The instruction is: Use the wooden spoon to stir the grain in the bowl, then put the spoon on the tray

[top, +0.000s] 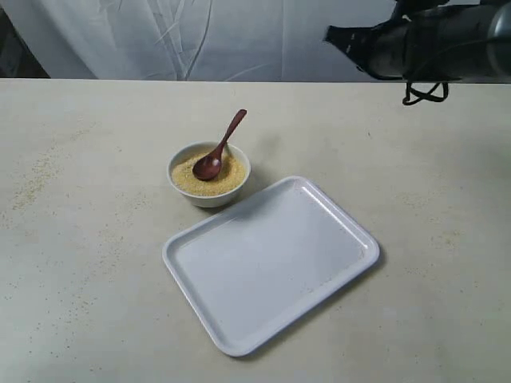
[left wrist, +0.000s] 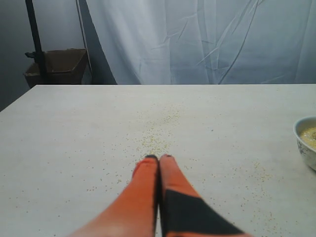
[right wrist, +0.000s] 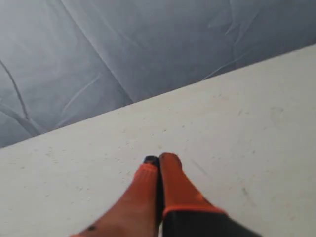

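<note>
The small white bowl point(top: 208, 177) stands mid-table, filled with golden grain point(top: 197, 180). The dark wooden spoon point(top: 219, 148) rests in it, head in the grain, handle leaning up over the far-right rim. The white tray point(top: 271, 260) lies just in front and right of the bowl, nothing on it. In the left wrist view my left gripper point(left wrist: 158, 158) is shut and holds nothing, over bare table, with the bowl's rim point(left wrist: 302, 141) at the frame edge. My right gripper point(right wrist: 158, 159) is shut with nothing in it, over bare table. Only the right arm point(top: 423, 40) shows in the exterior view.
Loose grains point(left wrist: 158, 136) are scattered on the table ahead of the left gripper and along the table's left side point(top: 32, 179). A white cloth backdrop point(top: 200, 36) hangs behind the table. A brown bin point(left wrist: 57, 66) stands beyond the far edge.
</note>
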### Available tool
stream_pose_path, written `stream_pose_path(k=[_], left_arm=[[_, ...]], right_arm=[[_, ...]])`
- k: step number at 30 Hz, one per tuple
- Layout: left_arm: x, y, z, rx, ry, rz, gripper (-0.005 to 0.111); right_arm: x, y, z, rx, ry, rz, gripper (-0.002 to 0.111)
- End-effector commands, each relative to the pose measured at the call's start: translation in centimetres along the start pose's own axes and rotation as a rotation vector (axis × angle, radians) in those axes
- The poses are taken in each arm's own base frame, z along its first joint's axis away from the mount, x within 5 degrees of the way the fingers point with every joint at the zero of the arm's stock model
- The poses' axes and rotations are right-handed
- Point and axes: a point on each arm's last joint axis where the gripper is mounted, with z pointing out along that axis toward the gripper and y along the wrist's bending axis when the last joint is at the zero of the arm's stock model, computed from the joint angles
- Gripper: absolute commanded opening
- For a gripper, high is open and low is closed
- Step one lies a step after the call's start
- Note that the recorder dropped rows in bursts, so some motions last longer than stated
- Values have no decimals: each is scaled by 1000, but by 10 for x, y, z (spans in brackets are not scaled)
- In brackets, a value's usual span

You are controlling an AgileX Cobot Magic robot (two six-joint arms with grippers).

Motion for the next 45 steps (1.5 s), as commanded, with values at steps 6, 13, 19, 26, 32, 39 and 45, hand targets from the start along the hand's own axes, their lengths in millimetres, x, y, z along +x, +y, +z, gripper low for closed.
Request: stream_pose_path(k=[6,13,19,26,32,39,45], left_arm=[[0,0,0,-2,-3,2,0],[0,0,0,-2,-3,2,0],[0,0,0,-2,-3,2,0],[0,0,0,-2,-3,2,0],[0,0,0,-2,-3,2,0],[0,0,0,-2,-3,2,0],[0,0,0,-2,-3,2,0]], right_arm=[[62,84,-31,-517,230,-321,-1],[14,66,-46,-343,-14,-438,-1],[-20,27,-42,-141,-131,34,-1],[-3,55,-55,-346,-60,-857,-1],[-21,27,-44,-268,-52,-742,-1],[-28,14,-40,-247,-6,-12,-1],[-37,8,-40,-193,-63,407,-1]])
